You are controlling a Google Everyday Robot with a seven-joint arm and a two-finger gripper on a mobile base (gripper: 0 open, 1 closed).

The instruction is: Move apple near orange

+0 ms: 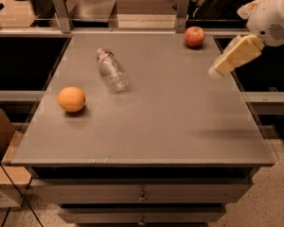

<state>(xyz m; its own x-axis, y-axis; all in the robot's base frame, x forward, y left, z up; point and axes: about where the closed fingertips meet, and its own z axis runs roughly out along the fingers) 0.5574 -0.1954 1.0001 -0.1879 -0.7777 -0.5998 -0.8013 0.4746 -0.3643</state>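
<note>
The red apple (pixel 194 36) sits on the grey table (pixel 156 108) near its far right corner. The orange (pixel 71 99) rests on the table's left side, far from the apple. My gripper (pixel 217 72) hangs above the table's right edge, in front of and to the right of the apple, apart from it. It holds nothing that I can see.
A clear plastic bottle (pixel 111 70) lies on its side between the orange and the apple, towards the back left. Metal posts (pixel 59 4) and a rail run along the far edge. Drawers (pixel 142 195) sit below the table front.
</note>
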